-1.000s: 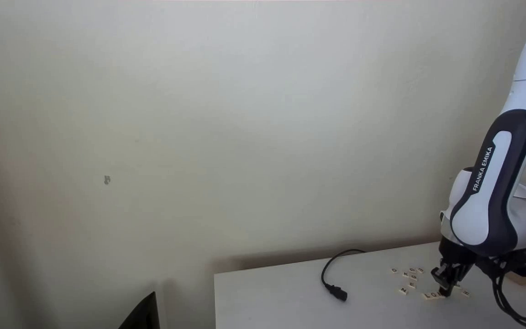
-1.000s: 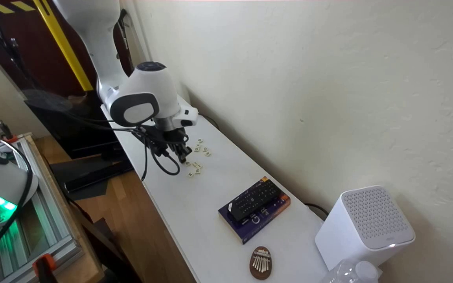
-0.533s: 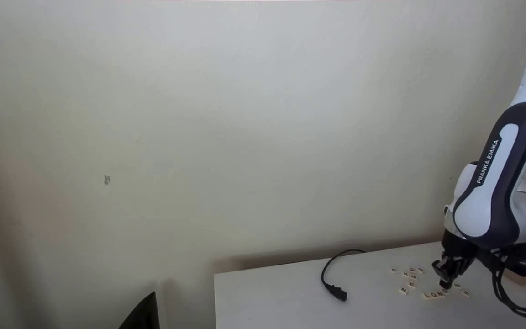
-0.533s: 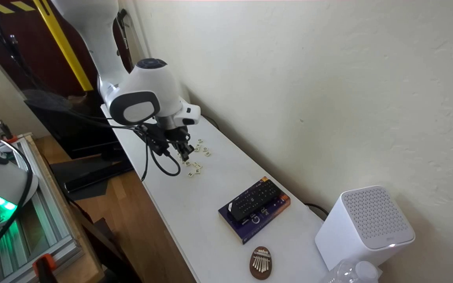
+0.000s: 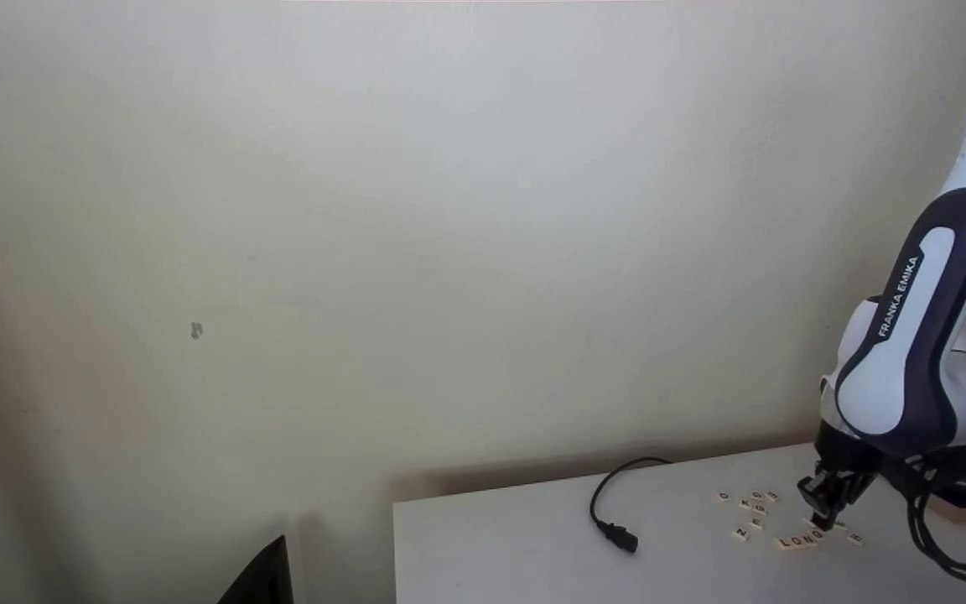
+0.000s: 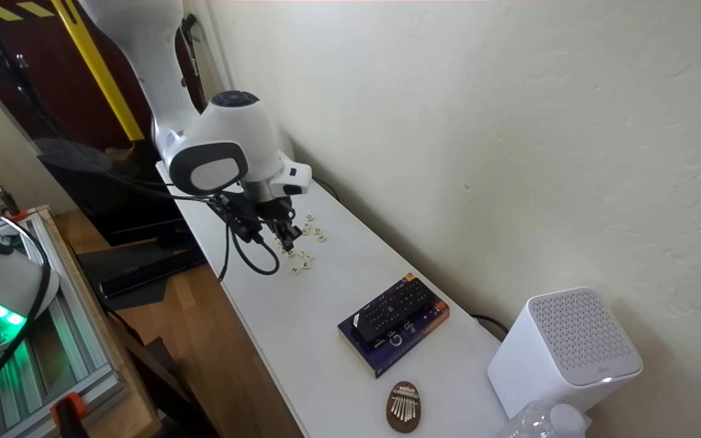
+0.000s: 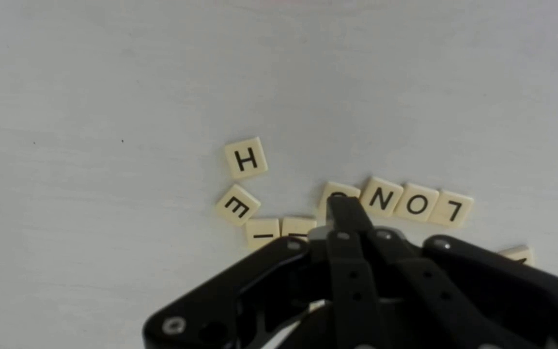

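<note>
**Asker:** so what's just changing?

**Me:** I'm hanging higher than a second ago and I'm no longer blocking the end of the letter row [image 5: 795,543], so the round-letter tile [image 7: 337,189] is peeking out past my gripper [image 7: 349,213].

**Asker:** carrying anything?

**Me:** nah, my jaws are meeting with no gap, and nothing's showing between them.

**Asker:** where's that tile sitting?

**Me:** it's lying on the white table [image 6: 302,328], just beside the N tile [image 7: 381,196], with the O tile [image 7: 417,203] and L tile [image 7: 450,208] trailing off past that. I'm hiding part of it in the wrist view, so I'm not telling whether I'm touching it.

**Asker:** meaning what?

**Me:** I'm guessing I'm nudging, not pinching, and the row's maybe needing straightening, since that end one's looking off line.
</note>
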Tool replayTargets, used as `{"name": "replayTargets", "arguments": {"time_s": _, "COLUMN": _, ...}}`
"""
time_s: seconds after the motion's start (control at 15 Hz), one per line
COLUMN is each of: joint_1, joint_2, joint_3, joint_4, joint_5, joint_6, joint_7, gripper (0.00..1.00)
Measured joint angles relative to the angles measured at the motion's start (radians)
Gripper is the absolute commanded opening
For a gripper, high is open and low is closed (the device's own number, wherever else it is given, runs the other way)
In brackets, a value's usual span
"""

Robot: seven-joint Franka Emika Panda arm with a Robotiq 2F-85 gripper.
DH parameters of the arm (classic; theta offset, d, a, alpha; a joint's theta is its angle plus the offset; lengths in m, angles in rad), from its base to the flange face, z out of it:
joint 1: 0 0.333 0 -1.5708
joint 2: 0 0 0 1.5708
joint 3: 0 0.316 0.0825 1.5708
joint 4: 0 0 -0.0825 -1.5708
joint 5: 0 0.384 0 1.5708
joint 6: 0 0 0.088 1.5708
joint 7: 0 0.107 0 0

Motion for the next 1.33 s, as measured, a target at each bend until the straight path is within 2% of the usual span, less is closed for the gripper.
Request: {"name": "replayTargets", "arguments": {"time_s": 1.33, "joint_1": -0.001, "joint_2": 0.044, "joint_3": -0.005, "joint_4": 0.026, "joint_5": 0.0, "joint_6": -0.014, "joint_7": 0.0, "gripper": 0.0}}
